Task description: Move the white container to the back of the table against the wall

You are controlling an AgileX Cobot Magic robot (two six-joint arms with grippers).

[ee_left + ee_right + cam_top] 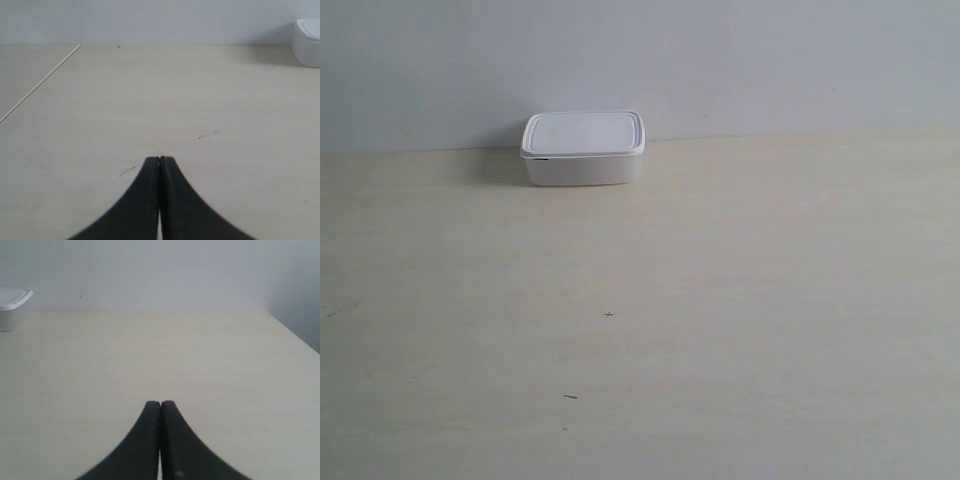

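The white container (583, 147) sits with its lid on at the far back of the tabletop (740, 300). In the exterior view it is at about 11 o'clock from the middle, right up by the wall (740, 60). The left pincer (159, 161) is closed tight with nothing in it. The right pincer (160, 404) is closed and empty too. Both are over the tabletop, well apart from the white container.
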